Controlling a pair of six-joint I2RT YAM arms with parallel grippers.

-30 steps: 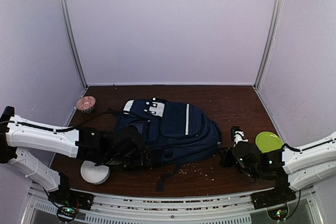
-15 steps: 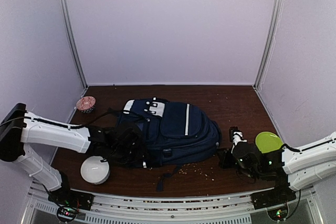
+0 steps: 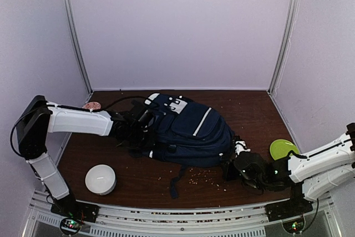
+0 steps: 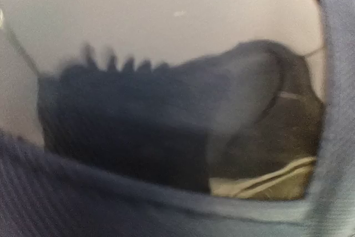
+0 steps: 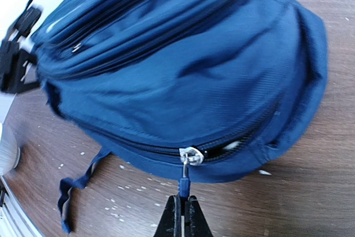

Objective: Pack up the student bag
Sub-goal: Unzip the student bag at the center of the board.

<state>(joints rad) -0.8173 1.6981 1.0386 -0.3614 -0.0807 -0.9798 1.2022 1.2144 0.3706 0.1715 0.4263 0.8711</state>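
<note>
The student bag [image 3: 188,131], dark navy with white stripes, lies on its side mid-table. My left gripper [image 3: 140,130] is pressed into the bag's left end, shut on its fabric. The left wrist view is blurred and shows dark navy bag [image 4: 138,137] cloth close up against a pale background, with my fingers hidden. My right gripper [image 5: 183,201] is shut on the blue zipper pull [image 5: 183,182] below the silver slider [image 5: 191,155] at the bag's [image 5: 177,70] right end. In the top view, that right gripper [image 3: 232,165] sits against the bag's near right corner.
A white round bowl [image 3: 100,178] stands near the front left. A lime green plate [image 3: 283,149] lies at the right and a pink patterned bowl [image 3: 91,105] at the back left. Crumbs [image 3: 208,178] and a loose strap [image 5: 77,184] lie in front of the bag.
My left gripper went from open to shut on the bag's left end. That end lifted and shifted back and right. The right gripper moved slightly left, still holding the zipper pull.
</note>
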